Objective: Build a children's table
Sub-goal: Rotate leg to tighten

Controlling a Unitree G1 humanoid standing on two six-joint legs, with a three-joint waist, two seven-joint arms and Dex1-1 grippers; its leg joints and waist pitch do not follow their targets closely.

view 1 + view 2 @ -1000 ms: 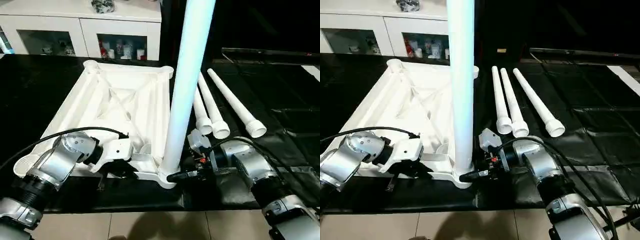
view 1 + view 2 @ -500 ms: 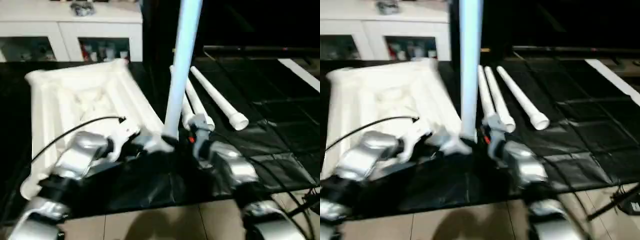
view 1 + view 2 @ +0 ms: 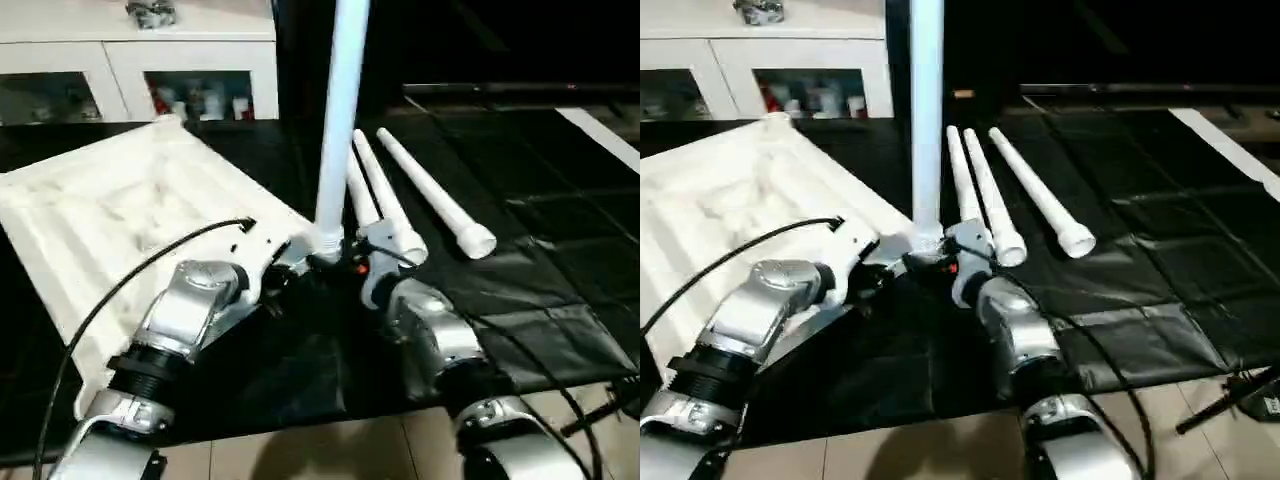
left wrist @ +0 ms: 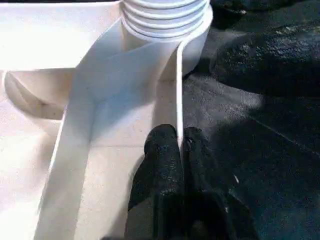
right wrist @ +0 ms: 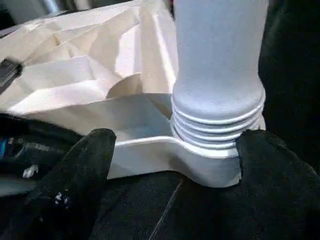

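**One leg in, three waiting on the mat**

The tabletop (image 3: 110, 220) is lying upside down on the black mat (image 3: 540, 270), ribs facing up, taking up the 9-to-11 o'clock part of the head view. One leg (image 3: 340, 110) is standing straight up out of the right-hand corner socket (image 5: 210, 167), pretty much dead centre. In the right wrist view its ringed end is sitting down in the socket collar, though I can't say it's fully seated.

The left gripper (image 4: 177, 150) is clenching the thin rim (image 4: 178, 90) of the top, just beside that socket, with a black finger on each side of the wall. My guess is it's pinning the top so the corner doesn't skid or lift while the leg is getting worked in.

The right gripper (image 5: 172, 157) is sitting at the socket from the 3 o'clock side, jaws spread wide and holding nothing. One finger (image 5: 75, 170) is lying against the rim and the other is beside the collar, straddling the joint rather than squeezing it. That reads to me like it's either letting go of the leg or lining up for a fresh grip.

The three spare legs (image 3: 425, 195) are lying side by side at about 1 o'clock, wide ends toward the robot, which looks handy for grabbing the next one.

A white cabinet (image 3: 130, 60) is standing along the back at 11 o'clock.
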